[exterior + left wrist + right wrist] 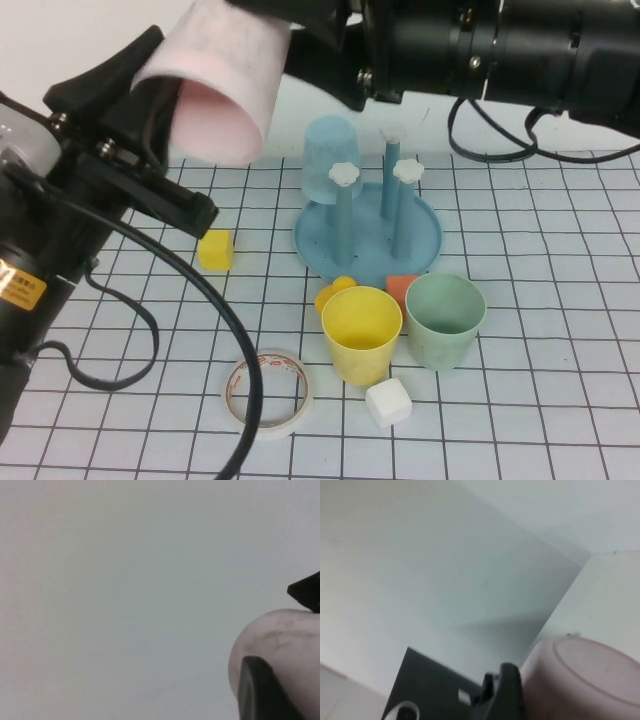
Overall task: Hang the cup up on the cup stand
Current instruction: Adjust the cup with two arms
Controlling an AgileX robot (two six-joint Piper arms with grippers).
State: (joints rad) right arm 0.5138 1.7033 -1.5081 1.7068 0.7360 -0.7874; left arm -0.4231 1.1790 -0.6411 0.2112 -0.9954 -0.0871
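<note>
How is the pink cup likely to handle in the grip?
Probably light and slightly squeezable: the cup looks like thin-walled plastic, held aloft on its side by the left gripper. Its smooth tapered wall could slip between the fingers. The right gripper is at its base.

Grid-lined desk [560,300] has a bunch of extras on it. Yellow cup [360,333] and green cup [444,320] stand upright side by side, openings up. White cube [388,402] sits at about 5 o'clock from the yellow cup, tape roll [266,392] off at its 8. Yellow block [215,249] sits well apart at 10 o'clock. Light blue cup [329,158] is upside down farther back.
</note>
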